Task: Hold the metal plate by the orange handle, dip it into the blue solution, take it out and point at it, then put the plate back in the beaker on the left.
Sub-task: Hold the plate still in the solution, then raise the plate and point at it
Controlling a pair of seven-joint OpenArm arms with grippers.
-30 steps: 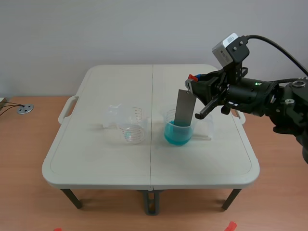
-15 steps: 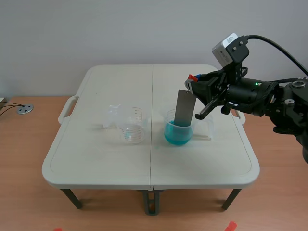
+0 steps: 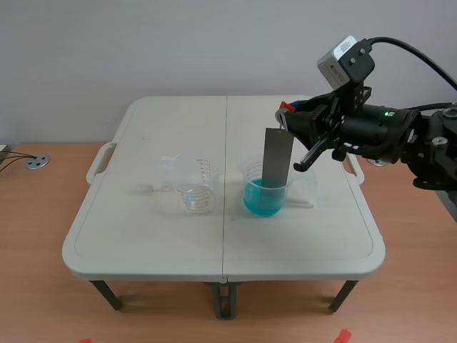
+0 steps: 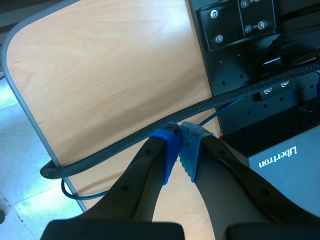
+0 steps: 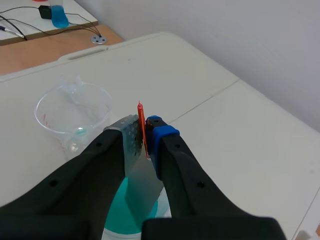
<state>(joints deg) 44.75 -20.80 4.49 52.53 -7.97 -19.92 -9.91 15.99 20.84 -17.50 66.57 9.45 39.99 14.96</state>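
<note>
The left gripper (image 4: 178, 146) does not show in the scene view. In its own wrist view its fingers are clenched on nothing, the two blue pads (image 4: 165, 145) pressed together. They hang over a wooden surface (image 4: 100, 75), with a black braided cable (image 4: 115, 147) running just under the tips and a black panel (image 4: 240, 55) to one side.

On the white table (image 3: 143, 236), about midway across its depth, two clear beakers stand side by side. The left beaker (image 3: 197, 191) sits just left of the table's centre seam. The right beaker (image 3: 265, 191) is just right of the seam and holds the blue solution (image 3: 261, 201).

The metal plate (image 3: 276, 158) hangs upright over the right beaker. Its lower edge is inside the rim, below the liquid's surface; it is dipped in.

The right arm comes in from the right, above the table's far right part. The right gripper (image 3: 285, 114) grasps the plate's thin orange handle (image 5: 141, 122). The fingers are nearly together, one dotted pad on each face of the handle, and the plate drops down below them into the solution.
</note>
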